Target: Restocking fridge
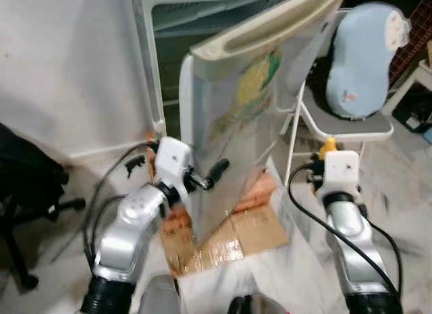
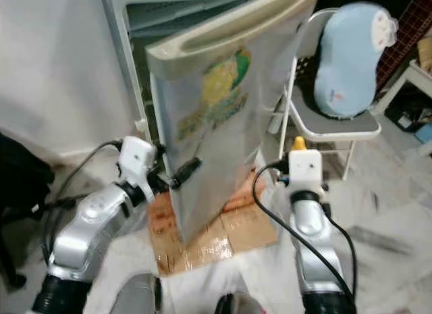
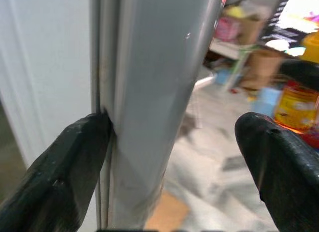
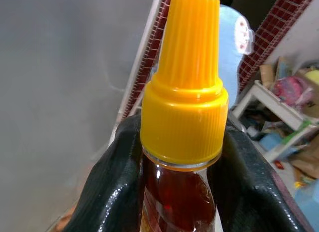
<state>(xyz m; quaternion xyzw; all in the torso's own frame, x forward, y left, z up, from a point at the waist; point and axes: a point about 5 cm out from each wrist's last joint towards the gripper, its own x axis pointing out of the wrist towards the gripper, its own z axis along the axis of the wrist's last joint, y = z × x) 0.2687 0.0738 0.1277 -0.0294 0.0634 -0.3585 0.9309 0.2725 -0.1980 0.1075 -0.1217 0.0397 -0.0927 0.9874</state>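
Grey fridge door (image 1: 250, 118) edge between spread left hand (image 3: 169, 157) fingers.

Both arms are clad in smooth silver shells with rounded, slightly glossy segments, ending near the body in ribbed black cuffs. Each wrist carries a boxy white housing with rounded corners; the right one shows a small dark dot on its face. Black cables loop loosely from each housing back along the forearm, the left arm's trailing wide to the left. The left claw (image 1: 206, 177) has long matte black fingers (image 3: 75, 172), thick, blunt-tipped and faintly textured. The right claw (image 4: 182, 192) has glossy black fingers (image 4: 112, 184) with a wrinkled, rubbery surface.
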